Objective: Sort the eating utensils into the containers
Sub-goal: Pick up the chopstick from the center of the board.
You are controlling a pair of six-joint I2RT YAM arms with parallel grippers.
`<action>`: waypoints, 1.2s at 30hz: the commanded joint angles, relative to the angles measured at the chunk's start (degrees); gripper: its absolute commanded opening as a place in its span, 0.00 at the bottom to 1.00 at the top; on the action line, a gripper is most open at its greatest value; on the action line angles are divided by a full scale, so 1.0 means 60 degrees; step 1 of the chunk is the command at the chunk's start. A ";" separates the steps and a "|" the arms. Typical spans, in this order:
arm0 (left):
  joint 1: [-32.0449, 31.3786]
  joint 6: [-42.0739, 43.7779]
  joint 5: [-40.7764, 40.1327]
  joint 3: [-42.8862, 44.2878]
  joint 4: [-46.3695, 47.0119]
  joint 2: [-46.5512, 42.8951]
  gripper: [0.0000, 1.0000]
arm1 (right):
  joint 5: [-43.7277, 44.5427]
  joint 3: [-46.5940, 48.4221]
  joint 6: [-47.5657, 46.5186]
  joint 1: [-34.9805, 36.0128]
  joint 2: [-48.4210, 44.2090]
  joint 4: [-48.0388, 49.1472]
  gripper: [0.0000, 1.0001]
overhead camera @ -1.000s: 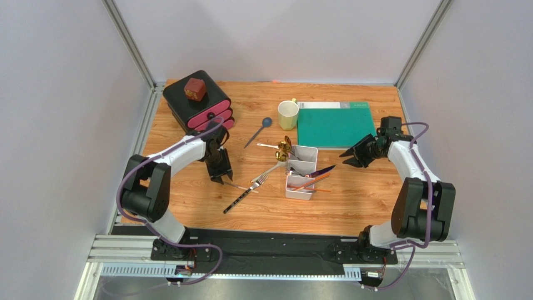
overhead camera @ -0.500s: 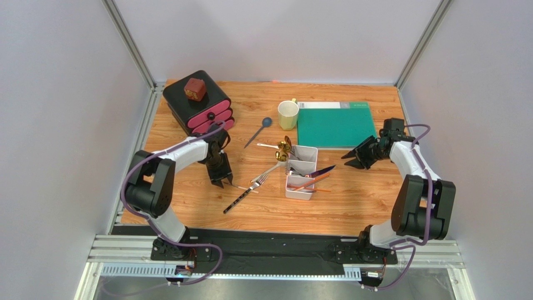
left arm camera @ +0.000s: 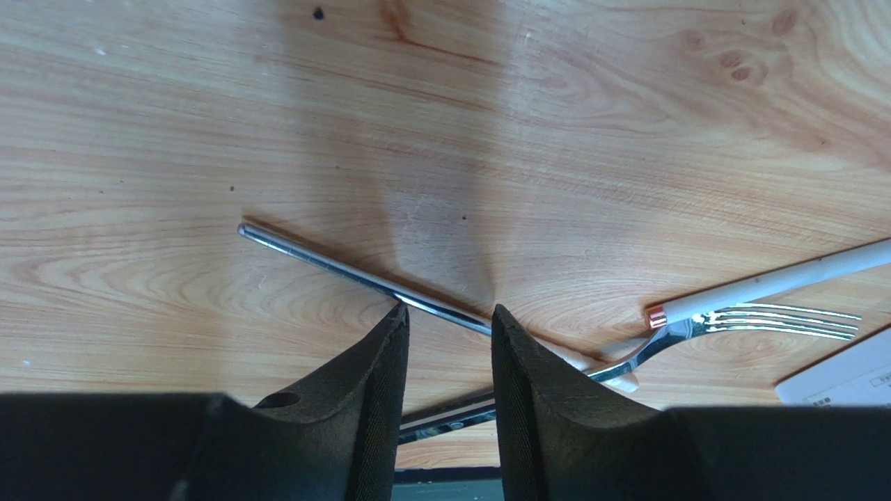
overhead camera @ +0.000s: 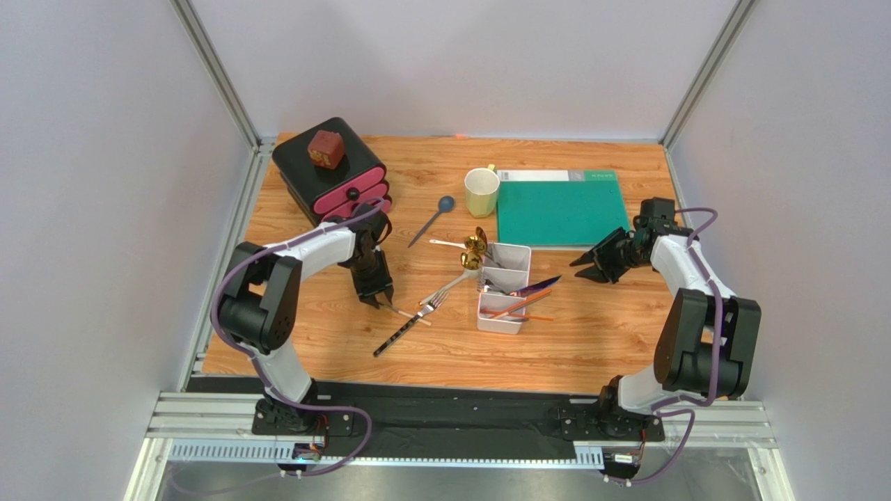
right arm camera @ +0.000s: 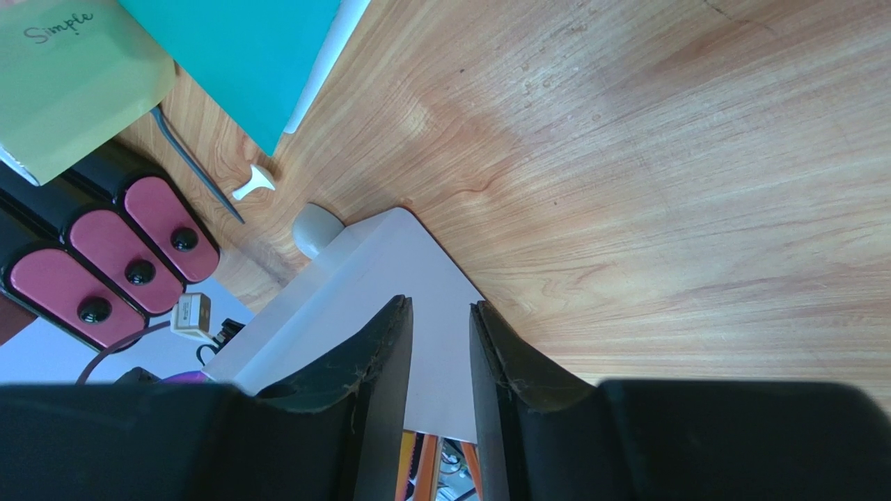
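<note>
While the left gripper (left arm camera: 444, 318) sits low over the table (overhead camera: 586, 334), its jaws stand a narrow gap apart and the silver stick (left arm camera: 324, 261) runs slantwise between the tips, so the step in hand reads as the pickup of that stick. The jaws are not closed on it; wood shows on each side of the shaft in the wrist view. The stick lies flat, left of the tray (overhead camera: 498, 325). Its right end meets the fork (left arm camera: 774, 318) and a white-handled piece (left arm camera: 795, 280), and I cannot tell which lies on top. The fork's dark handle (overhead camera: 395, 336) lies just near of this cluster. Judgement: a thin stick flat on wood will likely roll or squirt out if pinched high or on the slant. Better to turn the wrist so the jaws cross the shaft squarely, keep the tips down at the table, then close. The lift should be straight up and slow at first, so the tangled end slips clear without dragging the fork. The tray's near compartment holds orange-brown sticks (overhead camera: 518, 306), which looks the likely home for this one. The right gripper (right arm camera: 439, 306) hovers right of the tray, jaws a narrow gap apart and empty, and seems clear of the carry path.
</note>
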 commanded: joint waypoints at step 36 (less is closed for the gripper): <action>-0.0742 0.1721 -0.0670 0.5140 -0.0978 0.1084 0.00 | -0.0103 0.0398 0.0124 -0.0228 -0.0026 0.0042 0.30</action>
